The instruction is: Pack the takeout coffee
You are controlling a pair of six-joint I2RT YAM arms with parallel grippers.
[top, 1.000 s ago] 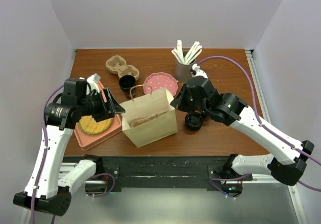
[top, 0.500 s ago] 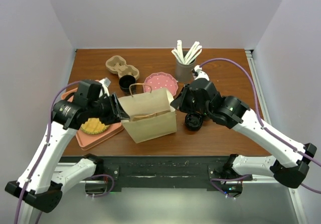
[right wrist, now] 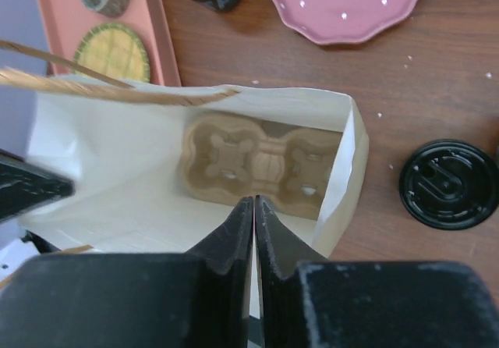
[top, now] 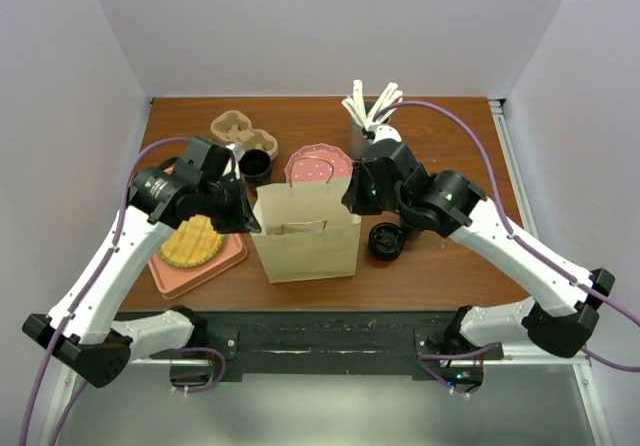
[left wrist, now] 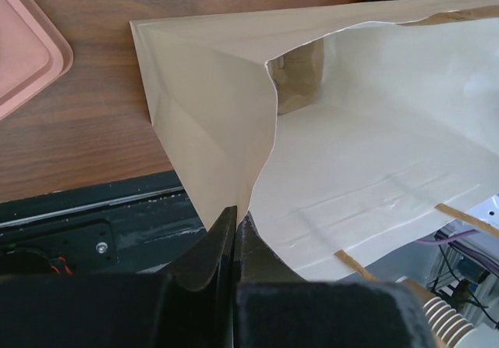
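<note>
Left tool [top: 243, 218]: closed tight on the left rim of the paper bag [top: 310, 241]. In the left wrist view the bag's edge is seen pinched between the shut fingers at bottom centre of the frame, with the bag wall running up and right from there. Right tool [top: 352, 201]: closed but empty, near the bag's right rim. In the right wrist view no paper is caught between the fingers at bottom centre. The bag is thus held at its left end only, mouth open, upright at centre of the bench [top: 450, 136].

Progress, as judged:
- Done: the bag is stood up and spread open. One cup carrier [right wrist: 261, 165] is seen lying flat on the bag floor, directly above the right tool's tips in that frame.
- Not done: the black cup [top: 256, 164] stands outside the bag, just behind its upper left corner. The black lid [top: 386, 240] lies on the bench just right of the bag, below the right tool. No cup is seen in the bag.
- Likely left: cup lidded, then seated in the carrier. The right tool is free for that.

Also noted, left to right in the top view: pink tray [top: 200, 271] with a waffle [top: 190, 241], a second carrier [top: 232, 129] at upper left, pink plate [top: 318, 164] behind the bag, holder of stirrers [top: 368, 116] at the back.
</note>
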